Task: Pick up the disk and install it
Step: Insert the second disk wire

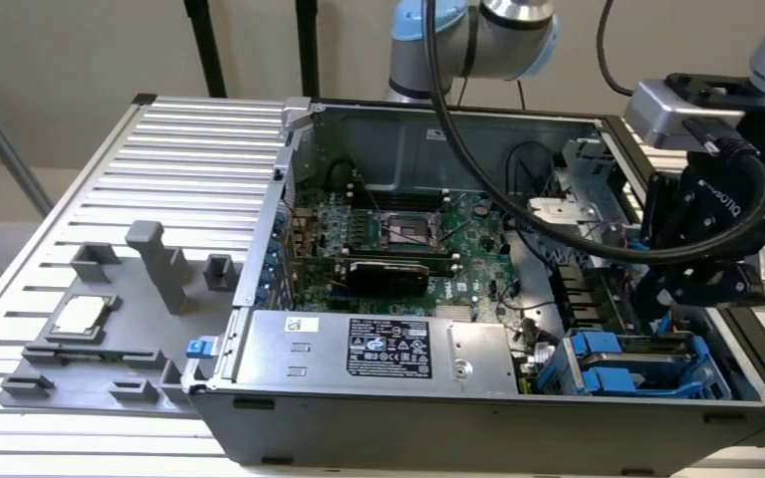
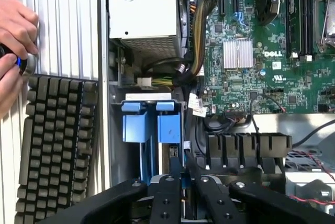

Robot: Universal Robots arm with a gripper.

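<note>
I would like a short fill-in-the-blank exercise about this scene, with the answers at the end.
1. The claw hangs over the ____ carrier rails of the disk bay.
2. In the wrist view, a black ____ lies outside the case, beside a hand.
3. The small chip sits on a ____ tray beside the case.

Answers: blue; keyboard; grey

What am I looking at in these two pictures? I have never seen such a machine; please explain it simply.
A robot arm works inside an open computer case on a slatted table. The exterior view comes from a camera off the arm. The wrist view comes from a camera on the arm, looking past its black gripper. The gripper sits at the blue carrier rails in the drive bay; whether it holds anything I cannot tell. Outside the case are a grey tray with a small silver chip, a keyboard and a person's hand.
</note>
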